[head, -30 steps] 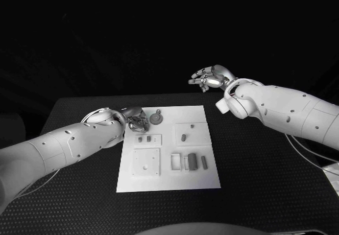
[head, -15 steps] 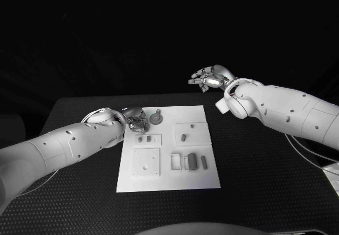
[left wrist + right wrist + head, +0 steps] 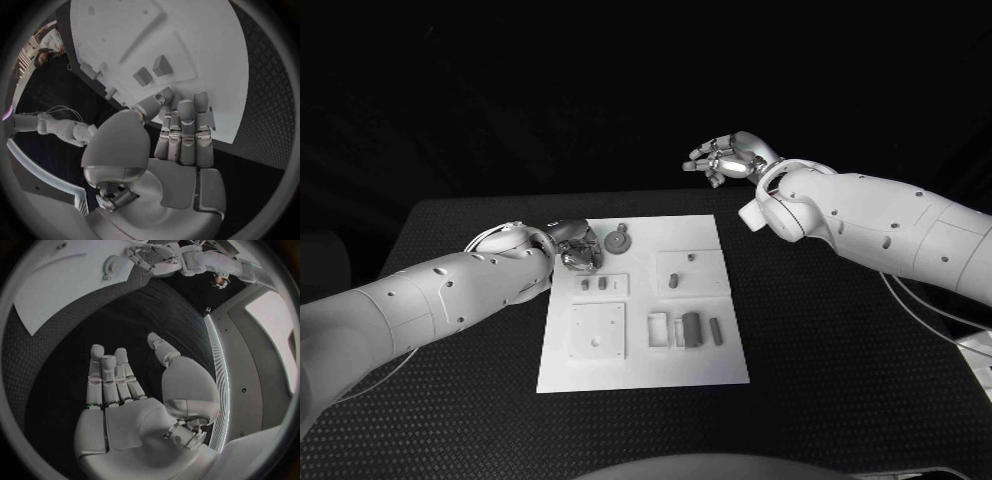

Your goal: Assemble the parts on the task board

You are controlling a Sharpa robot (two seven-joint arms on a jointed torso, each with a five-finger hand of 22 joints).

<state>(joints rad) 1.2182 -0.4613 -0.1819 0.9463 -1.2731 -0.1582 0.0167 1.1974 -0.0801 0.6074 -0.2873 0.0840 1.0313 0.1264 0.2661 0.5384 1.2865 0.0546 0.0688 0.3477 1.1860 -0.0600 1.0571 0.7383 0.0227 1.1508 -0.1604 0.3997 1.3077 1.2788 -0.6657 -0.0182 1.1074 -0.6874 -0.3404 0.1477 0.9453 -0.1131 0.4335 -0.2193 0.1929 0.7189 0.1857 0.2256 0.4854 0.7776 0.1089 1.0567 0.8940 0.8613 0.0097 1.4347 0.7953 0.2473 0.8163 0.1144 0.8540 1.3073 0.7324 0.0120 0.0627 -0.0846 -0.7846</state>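
In the head view, the white task board (image 3: pixel 643 305), a flat matte rectangle, is lying in the middle of the black table (image 3: pixel 834 340), whose surface is showing a fine dotted weave. Small grey parts are sitting on the board: a round disc with a tab (image 3: pixel 619 241) near the far edge, a short oblong piece (image 3: pixel 675 281) on a raised square, and a row of narrow upright bars (image 3: pixel 691 329) toward the near side. A square plate with small holes (image 3: pixel 599 331) is lying to the left of the bars. The left hand (image 3: pixel 573 245), silver and glossy, is hovering at the board's far left corner with its fingers curled inward; whether anything is pinched there I cannot tell. The right hand (image 3: pixel 727 159) is hanging raised beyond the table's far edge, well apart from the board, fingers loosely bent and holding nothing.

In the left wrist view, the left hand (image 3: pixel 178 140) is showing bent fingers lying side by side and pointing at the board (image 3: pixel 187 45), with the rounded thumb beside them and two small grey blocks (image 3: pixel 153 70) on the white surface beyond.

In the right wrist view, the right hand (image 3: pixel 125 390) is hanging raised with fingers loosely bent, empty, beyond the edge of the textured black table (image 3: pixel 75 340), with the board's corner (image 3: pixel 56 285) far off.
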